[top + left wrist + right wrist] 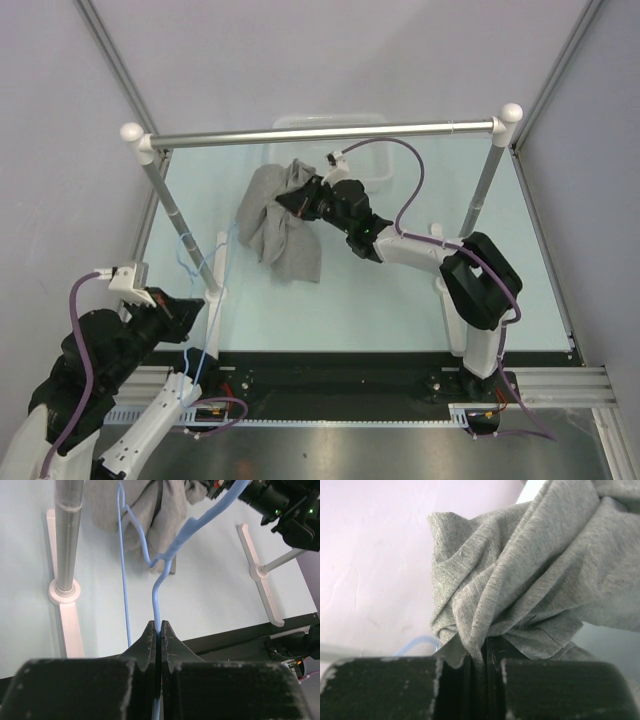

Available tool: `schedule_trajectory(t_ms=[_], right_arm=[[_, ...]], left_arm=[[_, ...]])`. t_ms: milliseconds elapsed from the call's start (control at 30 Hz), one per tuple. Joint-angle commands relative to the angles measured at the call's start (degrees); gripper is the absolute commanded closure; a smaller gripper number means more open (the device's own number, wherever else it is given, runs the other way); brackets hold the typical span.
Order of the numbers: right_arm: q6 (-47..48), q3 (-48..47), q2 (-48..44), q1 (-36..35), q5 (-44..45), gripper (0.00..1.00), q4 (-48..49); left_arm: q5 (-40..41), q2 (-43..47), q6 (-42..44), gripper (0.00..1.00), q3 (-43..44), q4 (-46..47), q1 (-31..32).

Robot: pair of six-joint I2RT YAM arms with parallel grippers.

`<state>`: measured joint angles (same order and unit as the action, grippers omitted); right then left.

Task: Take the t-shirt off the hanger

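The grey t-shirt (pixel 275 225) hangs bunched below the rail, gathered in my right gripper (pixel 300 200), which is shut on a fold of the t-shirt (pixel 520 580). The light-blue wire hanger (pixel 190 255) is at the left, apart from the cloth, and my left gripper (pixel 185 310) is shut on its wire. In the left wrist view the hanger (pixel 157 595) rises from between the closed fingertips (pixel 149 632) toward the t-shirt (pixel 145 510). In the right wrist view a bit of blue wire (pixel 417 642) shows behind the cloth.
A silver rail (pixel 320 133) spans the table on two posts with white feet (pixel 215 290) (pixel 440 240). The left post (pixel 67 535) stands close to the hanger wire. A clear bin (pixel 330 122) sits behind the rail. Grey walls close in both sides.
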<state>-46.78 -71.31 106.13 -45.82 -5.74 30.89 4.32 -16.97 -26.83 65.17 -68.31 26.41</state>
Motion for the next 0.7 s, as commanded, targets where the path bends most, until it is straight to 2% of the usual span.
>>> schedule_trajectory(t_ms=[0, 167, 400, 567, 667], right_arm=[[2.13, -9.08, 2.24, 1.61, 3.53, 1.0, 9.98], [7.48, -16.31, 5.75, 2.32, 12.23, 1.0, 9.27], [15.23, -24.66, 12.69, 2.4, 30.86, 1.0, 15.94], [21.11, -36.69, 20.16, 2.41, 41.66, 1.0, 19.64], [27.52, -45.19, 24.73, 2.41, 44.13, 1.0, 18.77]], left_arm=[[-0.8, 1.85, 1.43, 1.0, -1.53, 1.6, 0.22], [-1.68, 3.26, 1.43, 1.0, -2.41, 1.34, 0.48], [0.08, 3.53, 1.87, 1.0, -2.94, 0.46, 2.76], [0.16, 2.82, 2.22, 1.0, -2.15, 0.29, 3.73], [1.92, 2.47, 2.66, 1.0, -1.27, -0.59, 4.69]])
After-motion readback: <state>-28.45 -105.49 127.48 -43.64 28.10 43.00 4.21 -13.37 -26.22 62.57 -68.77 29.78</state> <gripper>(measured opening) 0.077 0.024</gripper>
